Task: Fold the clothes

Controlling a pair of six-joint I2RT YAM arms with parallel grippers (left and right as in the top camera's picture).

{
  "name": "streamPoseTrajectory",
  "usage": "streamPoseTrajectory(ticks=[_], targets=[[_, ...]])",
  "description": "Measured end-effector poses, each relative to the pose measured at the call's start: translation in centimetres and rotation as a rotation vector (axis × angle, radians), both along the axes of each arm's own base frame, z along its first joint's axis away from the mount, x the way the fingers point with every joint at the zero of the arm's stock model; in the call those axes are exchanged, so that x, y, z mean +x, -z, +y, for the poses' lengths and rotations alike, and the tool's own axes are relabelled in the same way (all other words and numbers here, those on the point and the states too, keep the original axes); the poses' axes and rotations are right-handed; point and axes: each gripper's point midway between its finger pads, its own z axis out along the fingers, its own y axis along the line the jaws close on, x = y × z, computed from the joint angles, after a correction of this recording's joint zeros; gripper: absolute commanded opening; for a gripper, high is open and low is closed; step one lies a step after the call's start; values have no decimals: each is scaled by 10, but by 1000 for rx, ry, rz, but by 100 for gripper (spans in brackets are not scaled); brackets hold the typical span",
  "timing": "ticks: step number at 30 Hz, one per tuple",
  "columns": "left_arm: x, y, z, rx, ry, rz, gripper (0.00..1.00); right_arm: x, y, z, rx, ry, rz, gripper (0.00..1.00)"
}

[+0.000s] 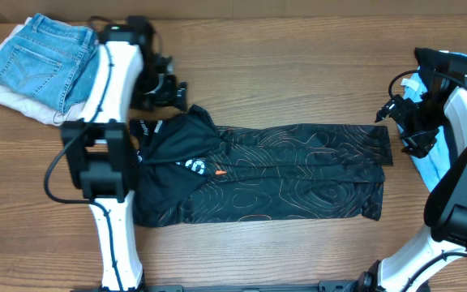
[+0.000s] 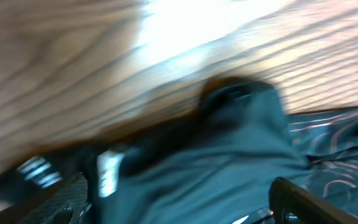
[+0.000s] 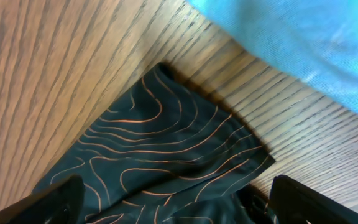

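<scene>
The clothes, a black jersey (image 1: 298,174) with thin orange contour lines, lie folded into a long band across the middle of the table, with white lettering near the left end. My left gripper (image 1: 169,91) hovers just above the jersey's upper left corner. In the blurred left wrist view that gripper (image 2: 173,210) stands open over dark cloth (image 2: 229,143), holding nothing. My right gripper (image 1: 396,122) is at the jersey's upper right corner. The right wrist view shows it (image 3: 179,202) open wide, its fingers (image 3: 303,199) on either side of the jersey corner (image 3: 166,143) without gripping it.
Blue denim jeans (image 1: 43,53) lie on a pale folded cloth (image 1: 2,91) at the back left, behind the left arm. A light blue cloth (image 1: 430,162) lies under the right arm at the right edge and fills the right wrist view's upper corner (image 3: 303,50).
</scene>
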Motion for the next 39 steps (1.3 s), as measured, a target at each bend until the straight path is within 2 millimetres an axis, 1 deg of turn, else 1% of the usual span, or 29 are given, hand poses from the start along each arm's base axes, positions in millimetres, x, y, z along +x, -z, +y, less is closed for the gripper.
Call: streamPoseTrajectory(ticks=[2, 3, 6, 11, 14, 18, 20, 22, 25, 30, 32, 34, 37, 39], targets=[[3, 0, -15, -3, 43, -25, 96, 0, 0, 1, 6, -5, -1, 100], [4, 0, -21, -4, 58, -35, 94, 0, 0, 1, 7, -8, -3, 100], [11, 0, -34, -7, 84, -74, 91, 0, 0, 2, 9, -14, -5, 100], [28, -2, -36, -9, 83, -144, 89, 0, -1, 3, 13, -32, -9, 100], [34, 0, -33, 3, 78, -167, 87, 1, -1, 3, 12, -38, -11, 100], [37, 9, -29, 28, 74, -162, 84, 1, -1, 3, 13, -38, -15, 100], [38, 19, -27, 49, 76, -150, 78, 2, -1, 3, 14, -38, -15, 100], [37, 27, -26, 62, 79, -136, 74, 2, -1, 3, 13, -39, -18, 100], [36, 37, -28, 75, 87, -121, 73, 4, -1, 3, 13, -40, -25, 100], [34, 40, -37, 85, 109, -120, 72, 4, -1, 3, 13, -41, -28, 100], [33, 40, -42, 88, 121, -121, 67, 4, -1, 3, 13, -41, -28, 99], [31, 41, -47, 92, 134, -121, 60, 4, -1, 3, 12, -42, -28, 98], [30, 43, -49, 102, 140, -118, 43, 4, -1, 3, 12, -45, -28, 97], [29, 47, -50, 107, 143, -110, 35, 4, -1, 3, 12, -47, -29, 97]])
